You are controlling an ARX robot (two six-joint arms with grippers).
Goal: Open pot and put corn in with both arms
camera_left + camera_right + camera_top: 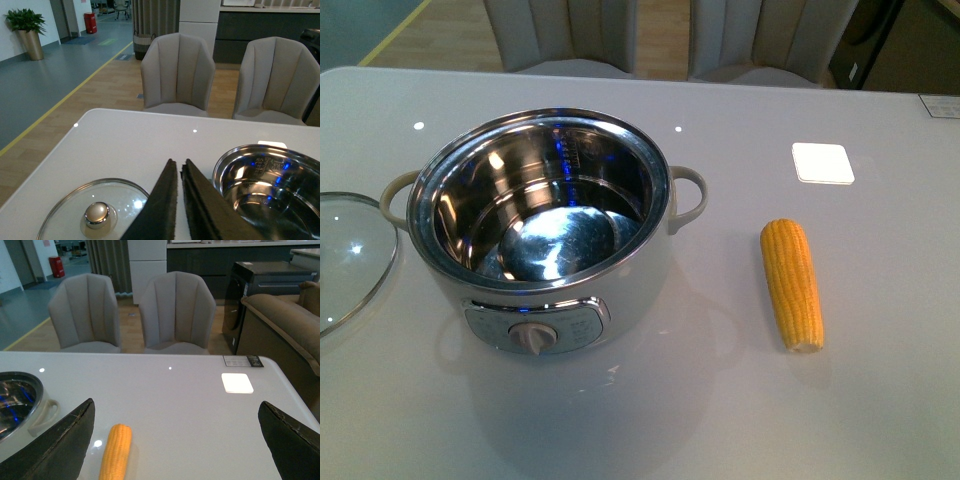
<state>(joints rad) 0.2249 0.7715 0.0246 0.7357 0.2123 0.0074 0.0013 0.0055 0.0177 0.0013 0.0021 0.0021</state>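
Observation:
The white pot (548, 262) stands uncovered on the table in the front view, its steel bowl empty; its rim shows in the left wrist view (270, 185) and its side handle in the right wrist view (44, 415). The yellow corn (793, 283) lies on the table to the pot's right, also seen as the corn (116, 452) in the right wrist view. My left gripper (180, 162) is shut and empty, between the lid and the pot. My right gripper (177, 412) is open wide, the corn near its left finger. Neither arm shows in the front view.
The round glass lid (348, 258) with its knob (97, 212) lies flat on the table left of the pot. A white square pad (822, 162) sits at the back right. Two grey chairs (177, 72) stand behind the table's far edge.

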